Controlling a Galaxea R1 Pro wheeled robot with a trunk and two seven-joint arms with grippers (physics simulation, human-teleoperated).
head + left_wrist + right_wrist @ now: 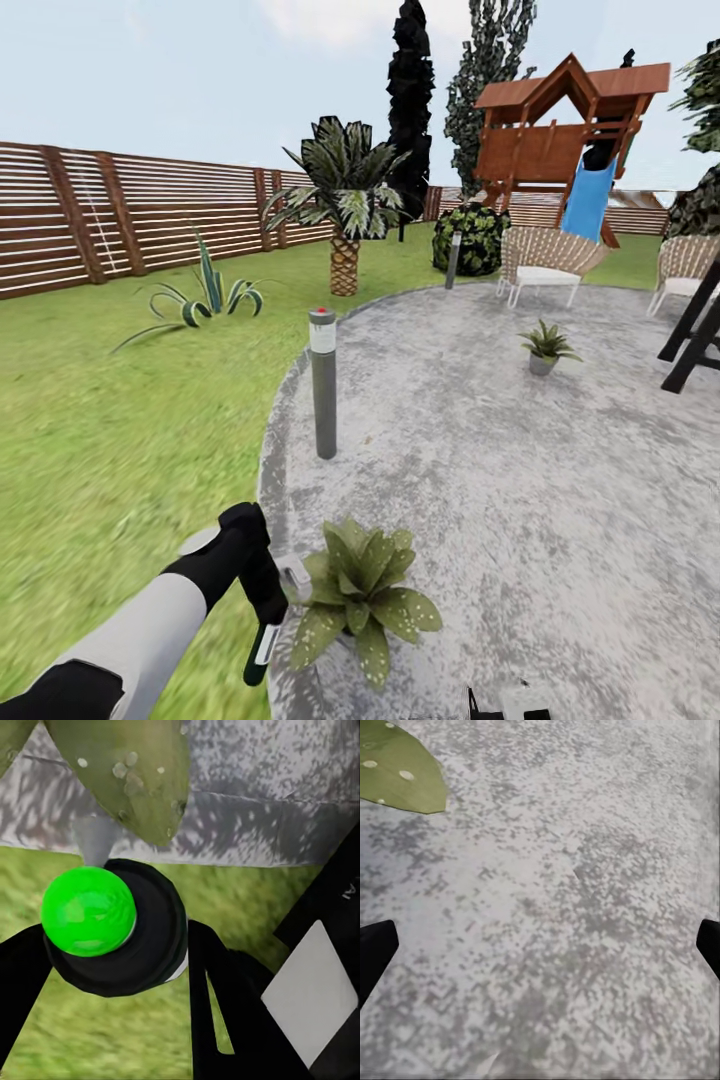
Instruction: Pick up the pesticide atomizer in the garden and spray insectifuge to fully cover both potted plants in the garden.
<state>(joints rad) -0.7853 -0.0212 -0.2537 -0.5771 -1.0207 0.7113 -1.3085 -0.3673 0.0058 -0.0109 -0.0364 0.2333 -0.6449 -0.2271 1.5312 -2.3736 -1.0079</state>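
My left gripper [270, 598] is shut on the pesticide atomizer [262, 645], a slim dark-green bottle with a white patch, its pale spray head [296, 576] right beside the near potted plant [360, 600] at the patio's edge. In the left wrist view the atomizer [112, 926] sits between my gripper's [112, 945] black fingers, and its pale nozzle [94, 840] points at a spotted leaf [131, 772]. The second potted plant [545, 347] stands farther back on the patio. My right gripper [540, 949] hangs open over bare stone, low at the front [500, 705].
A grey bollard light [323, 380] stands on the patio rim behind the near plant. Wicker chairs [545, 262], black grill legs [695, 330] and a wooden play tower [560, 130] lie at the back right. Lawn [100, 420] and slatted fence [120, 215] lie left.
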